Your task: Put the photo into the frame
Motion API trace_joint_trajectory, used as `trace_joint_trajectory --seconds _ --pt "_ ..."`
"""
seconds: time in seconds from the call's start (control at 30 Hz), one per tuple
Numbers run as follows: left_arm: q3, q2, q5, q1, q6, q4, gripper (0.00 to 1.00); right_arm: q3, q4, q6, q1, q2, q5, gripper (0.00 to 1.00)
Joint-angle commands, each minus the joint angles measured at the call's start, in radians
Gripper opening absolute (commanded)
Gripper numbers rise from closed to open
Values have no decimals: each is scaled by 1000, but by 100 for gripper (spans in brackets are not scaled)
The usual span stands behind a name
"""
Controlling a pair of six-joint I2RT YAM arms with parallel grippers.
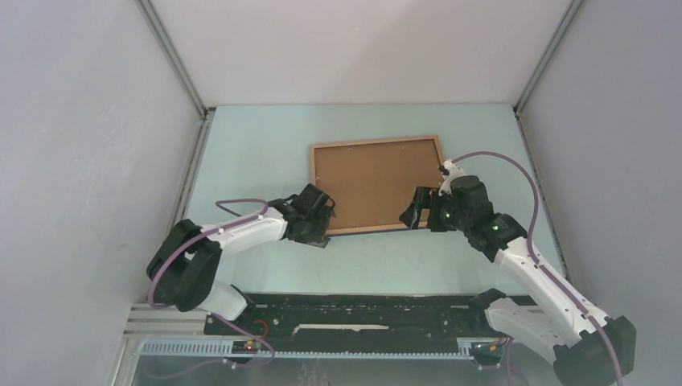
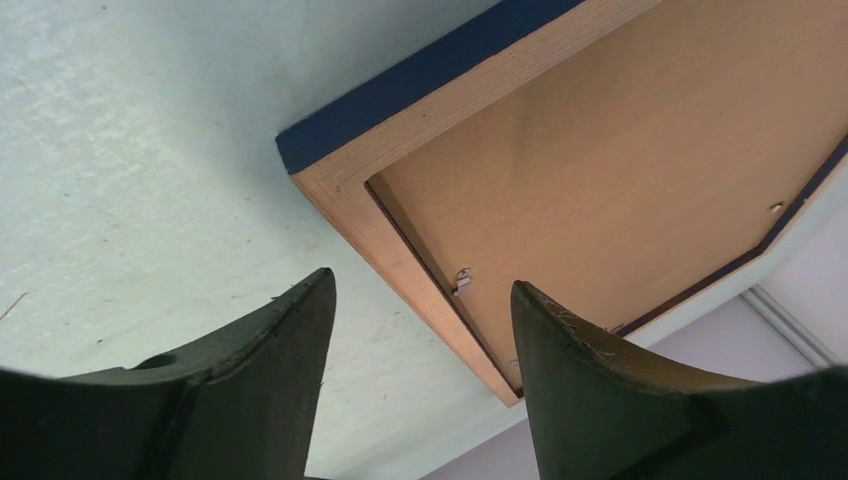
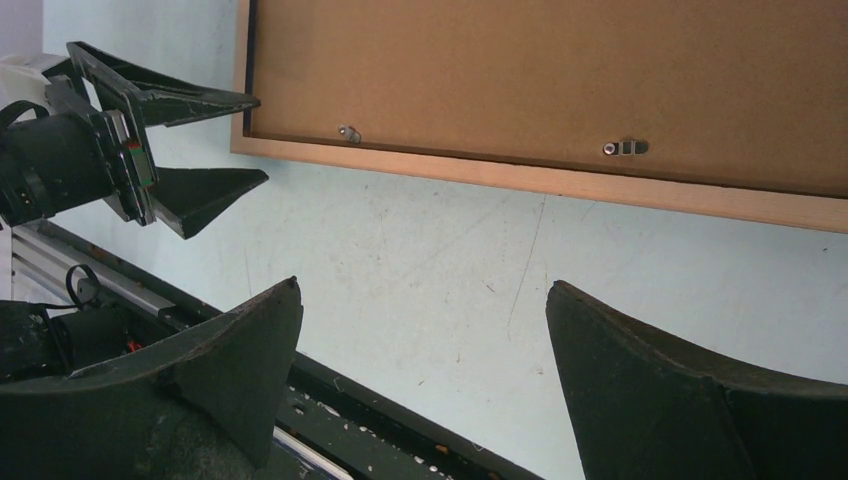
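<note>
The frame (image 1: 376, 141) lies flat in the centre of the pale table (image 1: 265, 153), light wood face up. The plain brown backing board (image 1: 374, 185) sits inside its rim. In the left wrist view the navy side edge shows at the corner. The photo is in none of the views; whether it is already under the board cannot be told. The left gripper (image 1: 325, 209) hangs at the frame's lower left corner with its fingers part open, holding nothing. In its own view a small metal turn clip (image 2: 462, 281) sits right between the fingertips. The right gripper (image 1: 415, 214) is at the lower right of the frame, its fingers wider apart and empty, just short of the wood rim. Its camera shows two more clips (image 3: 348, 132) (image 3: 625, 147) along that near edge. The step in hand looks like work on the back of the frame, with the left gripper lined up on the frame's corner rather than on a print. The next move probably calls for the left gripper to close on the rim at the corner without shoving the frame across the table.
</note>
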Motion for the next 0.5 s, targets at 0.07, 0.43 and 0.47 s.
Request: trace_joint_trajectory --seconds 0.07,0.43,0.47 --pt "16 12 -74 -9 -27 56 71 1 -3 -5 1 -23 20 99" --pt "-8 91 17 -5 -69 91 57 1 9 -2 -22 -20 -7 99" --pt "-9 94 23 -5 -69 91 56 1 12 -2 -22 -16 -8 99"
